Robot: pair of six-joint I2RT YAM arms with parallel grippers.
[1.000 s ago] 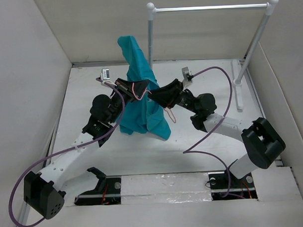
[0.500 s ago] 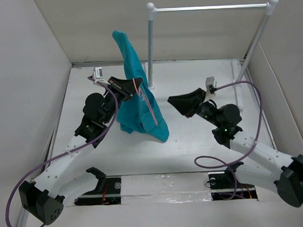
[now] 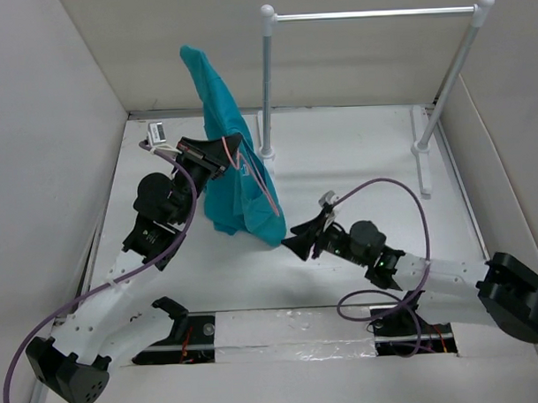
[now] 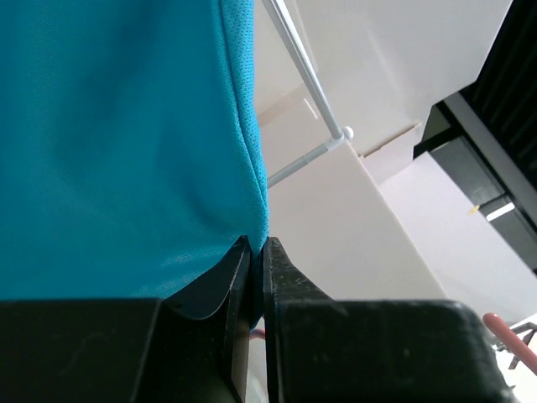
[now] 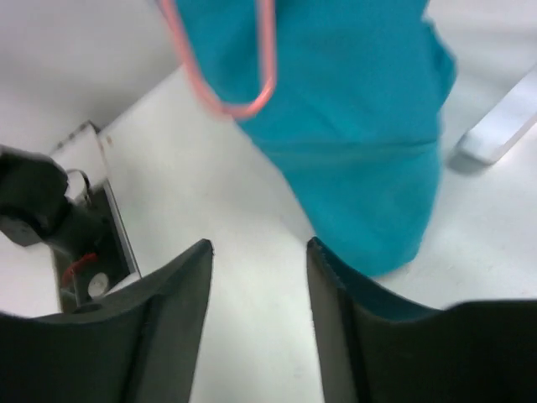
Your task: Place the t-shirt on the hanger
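The teal t-shirt (image 3: 232, 158) hangs in the air left of centre, its top corner sticking up and its bottom drooping toward the table. My left gripper (image 3: 233, 150) is shut on the shirt's fabric (image 4: 126, 143) high up. The thin red-pink hanger (image 3: 262, 180) dangles along the shirt's right side; its wire loop also shows in the right wrist view (image 5: 243, 84) against the shirt (image 5: 352, 126). My right gripper (image 3: 293, 243) is open and empty, low over the table, just right of the shirt's bottom end.
A white-and-silver rail (image 3: 373, 14) on two posts stands at the back, its left post (image 3: 267, 87) close behind the shirt. White walls enclose the table on the left, right and back. The arm bases sit at the near edge.
My left gripper has lifted the shirt and hanger higher and to the left. My right gripper let go, pulled back and dropped low toward the near side of the table.
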